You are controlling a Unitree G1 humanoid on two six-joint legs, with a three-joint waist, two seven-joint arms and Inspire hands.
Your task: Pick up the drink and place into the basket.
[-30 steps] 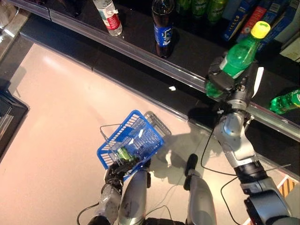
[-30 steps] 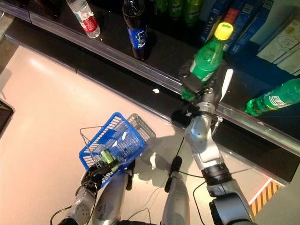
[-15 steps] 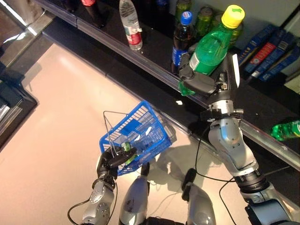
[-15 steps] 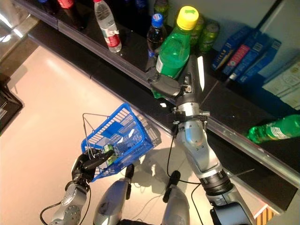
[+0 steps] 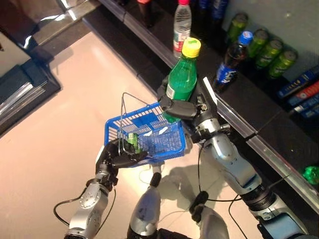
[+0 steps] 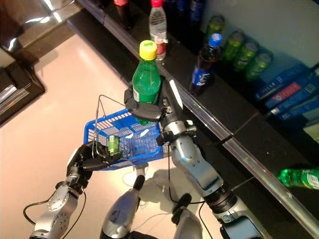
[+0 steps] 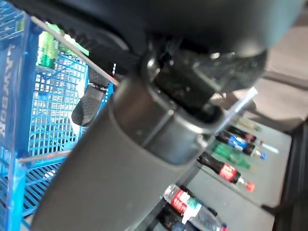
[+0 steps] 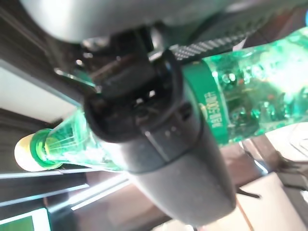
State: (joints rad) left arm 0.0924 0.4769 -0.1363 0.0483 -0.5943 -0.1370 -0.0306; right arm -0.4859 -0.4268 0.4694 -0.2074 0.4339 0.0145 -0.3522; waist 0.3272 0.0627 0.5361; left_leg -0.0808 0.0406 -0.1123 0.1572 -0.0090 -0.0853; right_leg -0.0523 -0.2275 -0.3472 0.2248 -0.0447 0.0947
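Now — my right hand [image 5: 185, 107] clenched round the green drink bottle [image 5: 181, 81], upright just above the blue basket's [image 5: 169, 148] far rim; left hand [image 5: 115, 155] gripping the basket's wire handle — shelf [image 5: 249, 94] behind

Silver-grey jointed arms, dark hands, white thumb cover

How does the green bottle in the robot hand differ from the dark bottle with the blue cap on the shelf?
The green bottle has a yellow cap; the dark bottle has a blue cap. The green bottle is held in the air by the right robot hand above the blue basket; the dark bottle stands on the shelf. Both are upright and capped.
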